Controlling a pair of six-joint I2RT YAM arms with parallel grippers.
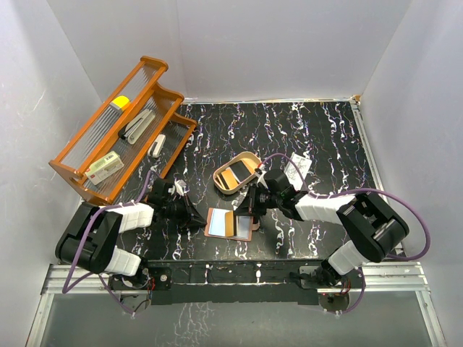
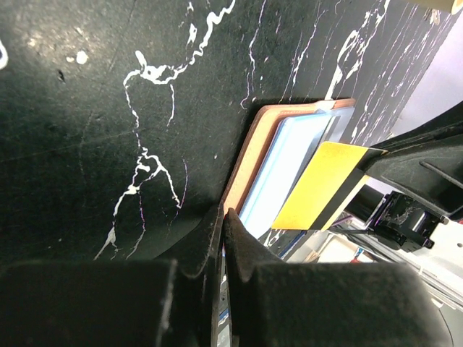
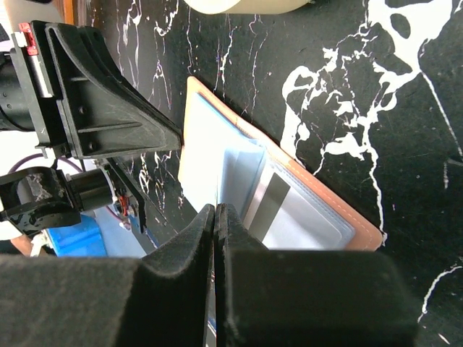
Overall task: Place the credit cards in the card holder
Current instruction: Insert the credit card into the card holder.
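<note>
The reddish-brown card holder (image 1: pixel 221 224) lies open on the black marble table, its clear pockets facing up. My left gripper (image 1: pixel 197 217) is shut on the holder's left edge (image 2: pixel 253 144). My right gripper (image 1: pixel 251 210) is shut on an orange card with a dark stripe (image 2: pixel 318 188), which is tilted over the holder's right half. In the right wrist view that card is edge-on between the jaws, above the pale pockets (image 3: pixel 217 155). A white card (image 1: pixel 296 170) lies on the table behind the right gripper. Another orange card (image 1: pixel 233 172) lies in the tan tray.
The tan oval tray (image 1: pixel 249 157) stands just behind the card holder. A large orange wire rack (image 1: pixel 119 137) at the back left holds a cream box (image 1: pixel 103 168) and other items. White walls close in the table on three sides.
</note>
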